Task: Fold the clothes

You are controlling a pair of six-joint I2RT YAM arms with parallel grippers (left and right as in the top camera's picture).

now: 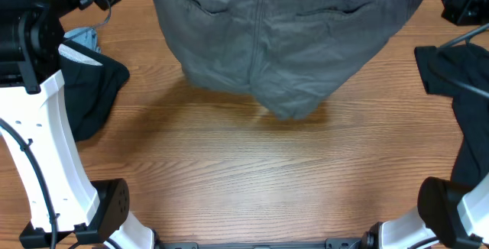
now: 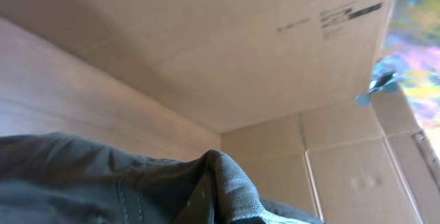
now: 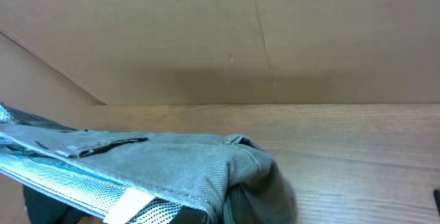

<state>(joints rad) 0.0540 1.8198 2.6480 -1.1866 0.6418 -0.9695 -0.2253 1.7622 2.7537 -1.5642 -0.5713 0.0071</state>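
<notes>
**Grey garment hung by its top edge: limp, light, easy to crease**

The medium-grey wrinkled cotton garment (image 1: pixel 283 43), with stitched pockets and a centre seam, hangs spread wide at the far side of the table. Its top edge is lifted out of the overhead view and its narrow lower end droops toward the brown wooden table top (image 1: pixel 244 180); whether it touches I cannot tell. It looks soft, light and not slippery, and it will likely sag and fold wherever it is unsupported. I judge the firmer seamed top band, near its two corners, the best place to hold it. A small white inner label (image 3: pixel 127 203) and mesh lining show in the right wrist view.

The left gripper (image 2: pixel 206 200) and the right gripper (image 3: pixel 230 196) are each clamped tight on that grey cloth, which bunches over them and hides most of the fingers.

A black fabric garment (image 1: pixel 92 88) lies at the left beside a light-blue piece of cloth (image 1: pixel 80 37), and another black garment (image 1: pixel 458 88) lies at the right. A plain brown cardboard wall (image 2: pixel 240 45) stands behind.
</notes>
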